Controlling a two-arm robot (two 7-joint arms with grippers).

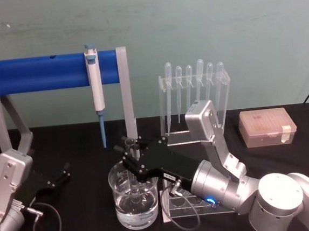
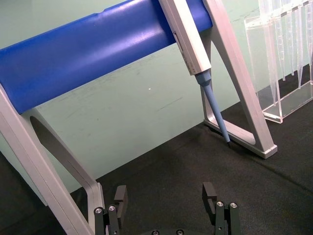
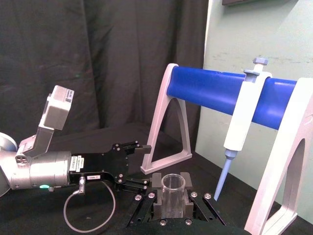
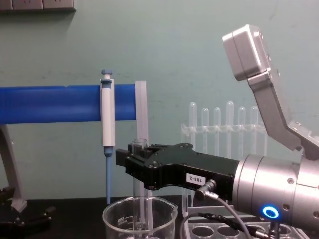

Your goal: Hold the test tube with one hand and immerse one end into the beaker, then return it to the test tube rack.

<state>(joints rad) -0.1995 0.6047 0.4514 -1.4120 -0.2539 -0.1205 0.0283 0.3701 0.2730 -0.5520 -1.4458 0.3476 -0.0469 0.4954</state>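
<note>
My right gripper (image 1: 131, 148) is shut on the test tube (image 4: 140, 145), a clear glass cylinder held upright. Its open rim shows between the black fingers (image 3: 157, 180) in the right wrist view. The tube's lower part (image 4: 144, 211) hangs down inside the beaker (image 1: 134, 202), a wide clear glass with water in the bottom. I cannot tell whether the tip touches the water. The beaker (image 4: 139, 219) stands right below the gripper (image 4: 133, 162). My left gripper (image 1: 59, 176) rests open on the black table at the left, nothing between its fingers (image 2: 120, 195).
A grey stand with a blue bar (image 1: 53, 72) carries a white-and-blue pipettor (image 1: 95, 88) behind the beaker. A clear rack of plastic pipettes (image 1: 195, 93) stands at the back right, a pink tip box (image 1: 266, 128) farther right. A clear tube rack (image 1: 197, 204) lies under my right wrist.
</note>
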